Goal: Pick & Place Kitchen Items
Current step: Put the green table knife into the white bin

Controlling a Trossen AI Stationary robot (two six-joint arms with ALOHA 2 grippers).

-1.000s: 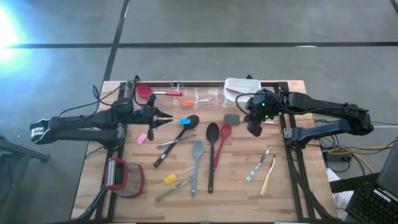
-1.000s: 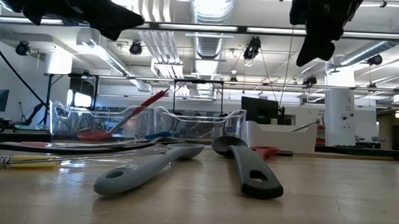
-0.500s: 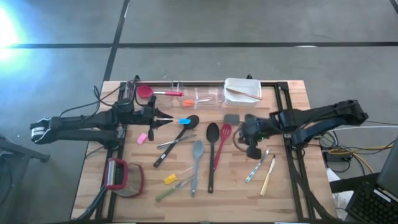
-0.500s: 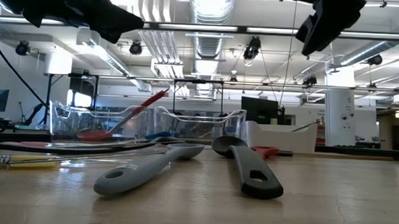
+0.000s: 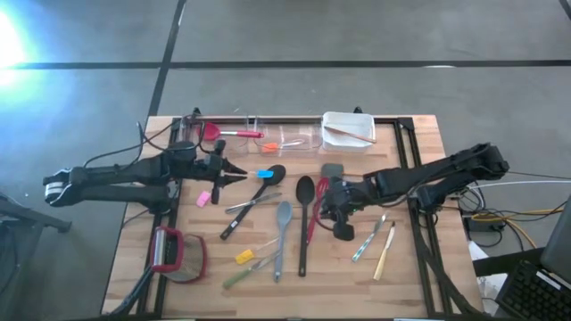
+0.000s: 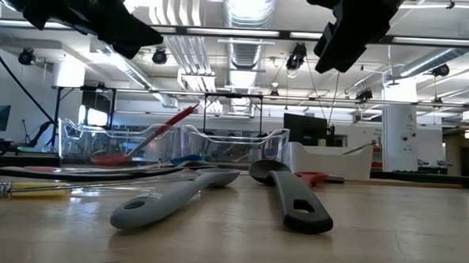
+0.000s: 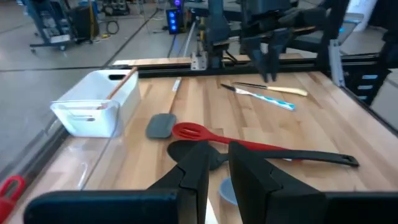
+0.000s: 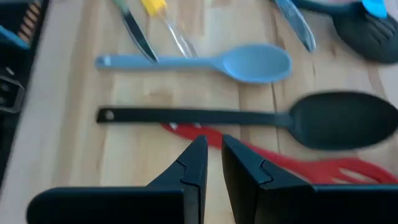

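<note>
Kitchen items lie flat on the wooden table (image 5: 410, 276). A red slotted spatula (image 5: 318, 203) lies beside a black spoon (image 5: 303, 227) and a grey spoon (image 5: 282, 234). My right gripper (image 5: 328, 209) hovers shut above the red spatula (image 8: 298, 163), with the black spoon (image 8: 249, 118) and grey spoon (image 8: 205, 62) just beyond its fingers. In the low view it (image 6: 342, 37) is high above the table. My left gripper (image 5: 241, 169) hovers shut at the far left, next to a small blue piece (image 5: 264, 173); its wrist view shows its fingers (image 7: 217, 171) empty.
A clear tub (image 5: 268, 138) with a red utensil and a white tub (image 5: 348, 129) stand at the far edge. A grey spatula (image 5: 332, 169), metal cutlery (image 5: 370, 239), a wooden-handled knife (image 5: 385, 251), pink (image 5: 203, 198) and yellow (image 5: 243, 257) pieces and a red-framed round object (image 5: 174, 254) also lie about.
My right gripper has swung from beside the white tub toward the table's near and left side and now hangs over the red spatula, its fingers pointing left. It stays shut and empty. Nothing on the table has moved.
</note>
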